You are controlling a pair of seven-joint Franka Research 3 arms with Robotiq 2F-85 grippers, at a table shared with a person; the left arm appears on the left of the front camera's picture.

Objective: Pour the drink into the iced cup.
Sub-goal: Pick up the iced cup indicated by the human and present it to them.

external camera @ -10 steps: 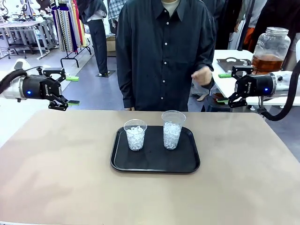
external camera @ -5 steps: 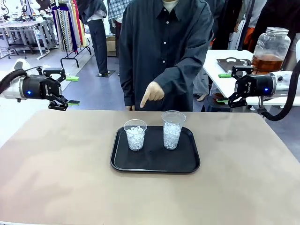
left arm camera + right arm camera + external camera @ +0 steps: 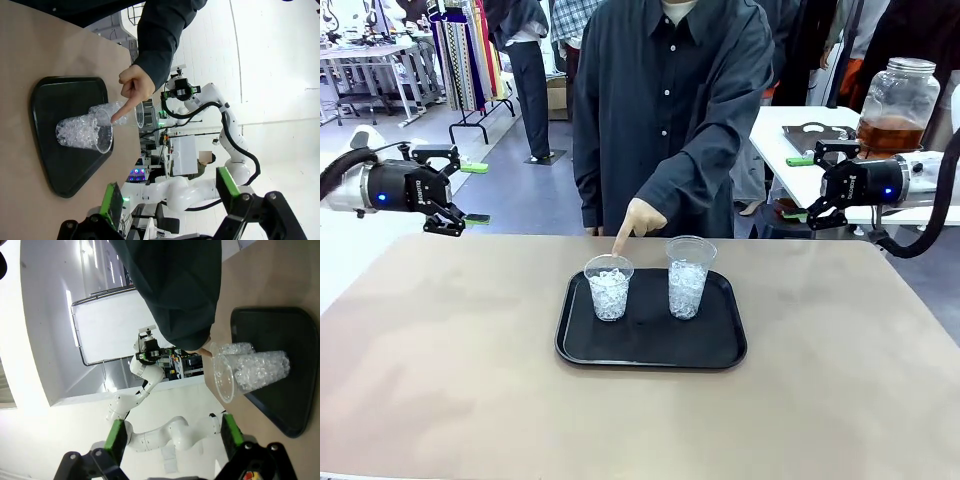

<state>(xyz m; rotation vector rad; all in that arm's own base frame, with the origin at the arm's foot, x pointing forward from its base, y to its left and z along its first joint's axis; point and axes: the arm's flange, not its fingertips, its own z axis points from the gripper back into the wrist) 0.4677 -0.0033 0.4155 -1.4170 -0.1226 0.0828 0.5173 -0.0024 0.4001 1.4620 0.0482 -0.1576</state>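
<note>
nothing poured yet: a hand (image 3: 642, 217) is pointing at an iced cup (image 3: 609, 290); left pincer (image 3: 476, 193) and right pincer (image 3: 797, 188) are hovering spread, empty.

Tan table (image 3: 440, 350), black tray (image 3: 650, 342) atop

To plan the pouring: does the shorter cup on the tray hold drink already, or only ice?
Only ice. The shorter cup on the tray looks white and clear, with no amber liquid.
</note>
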